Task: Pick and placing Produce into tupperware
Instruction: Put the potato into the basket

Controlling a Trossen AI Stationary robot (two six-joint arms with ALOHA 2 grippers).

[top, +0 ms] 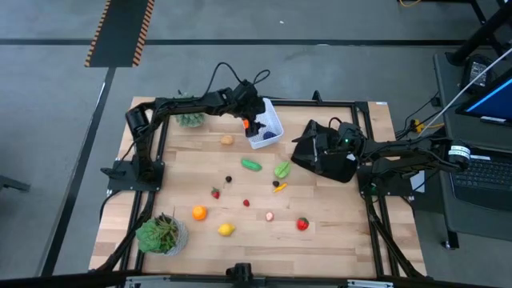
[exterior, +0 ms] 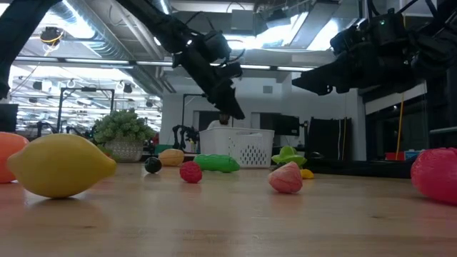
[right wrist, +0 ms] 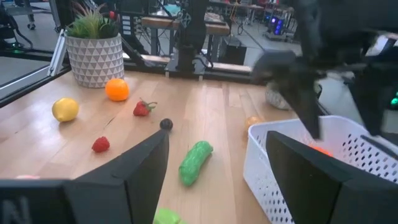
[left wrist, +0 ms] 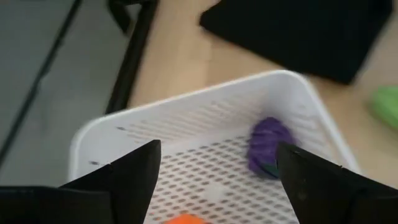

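Nearest in the low view, a yellow lemon (exterior: 61,165) lies at the table's front edge with an orange fruit (exterior: 10,155) just behind it at the picture's edge; a big red strawberry (exterior: 435,171) sits across on the other side, a pale pink-red piece (exterior: 285,178) and a small red berry (exterior: 191,172) lie further in. From above, this front row reads orange (top: 198,212), lemon (top: 226,230), pink piece (top: 269,216), red strawberry (top: 302,224), with a potted plant (top: 162,234) at the front left corner. Mid-table: a small strawberry (top: 215,193), a dark round berry (top: 228,179), a tiny red piece (top: 246,202), a green cucumber (top: 251,165), a light green leafy piece (top: 282,170) and a small yellow-orange item (top: 278,187), all apart from each other. Further back a tan round piece (top: 227,140) lies just left of the white tub (top: 267,132), which stands at the rear centre. Inside the tub the left wrist view shows a purple item (left wrist: 269,145) by one wall and an orange piece (left wrist: 183,219) just below the fingers. The left gripper (top: 254,122) hovers over the tub, jaws wide, nothing in them. The right gripper (top: 314,149) hangs to the tub's right above a black cloth (top: 330,162), jaws part open and empty. A second plant (top: 190,119) sits at the back left.
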